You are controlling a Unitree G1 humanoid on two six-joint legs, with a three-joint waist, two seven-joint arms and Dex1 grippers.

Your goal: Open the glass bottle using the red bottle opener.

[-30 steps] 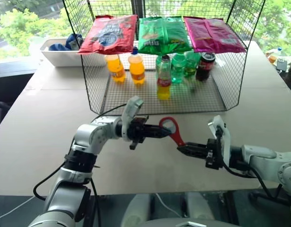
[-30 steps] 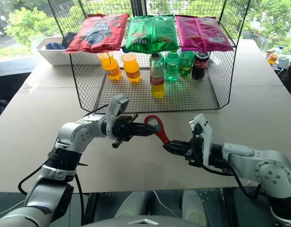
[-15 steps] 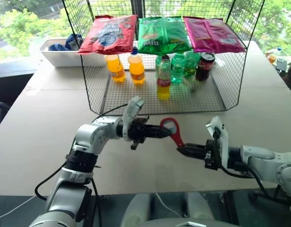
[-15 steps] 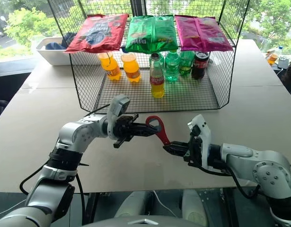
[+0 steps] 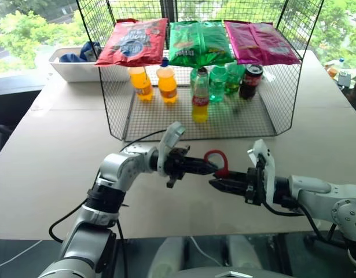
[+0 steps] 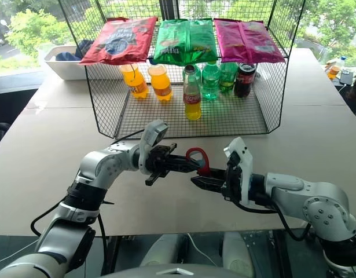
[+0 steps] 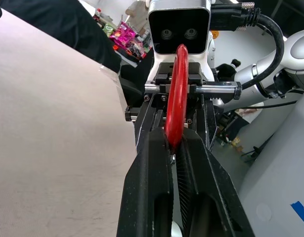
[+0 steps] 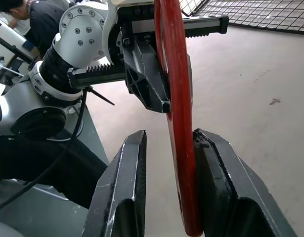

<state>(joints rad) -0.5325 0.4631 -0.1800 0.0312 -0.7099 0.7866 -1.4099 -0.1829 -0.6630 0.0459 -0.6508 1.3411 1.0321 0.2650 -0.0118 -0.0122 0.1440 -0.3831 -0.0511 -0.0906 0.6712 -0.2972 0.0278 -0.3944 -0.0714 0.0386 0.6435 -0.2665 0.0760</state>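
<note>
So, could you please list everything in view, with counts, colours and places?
Table: one, beige, under everything.
Wire rack: one, black, mid-table.
Snack bags: three, red, green, pink, on rack top.
Glass bottle: one, yellow drink, red label, inside rack.
Orange bottles: two, inside rack, left.
Green bottles: two or three, inside rack.
Dark can: one, inside rack, right.
Tray: one, white, behind rack's left.
Opener: one, red, between grippers.
Left gripper: shut on opener.
Right gripper: open around opener.

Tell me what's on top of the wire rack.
Three snack bags lie on the wire rack: a red bag, a green bag and a pink bag. They partly cover the bottles' tops beneath.
</note>
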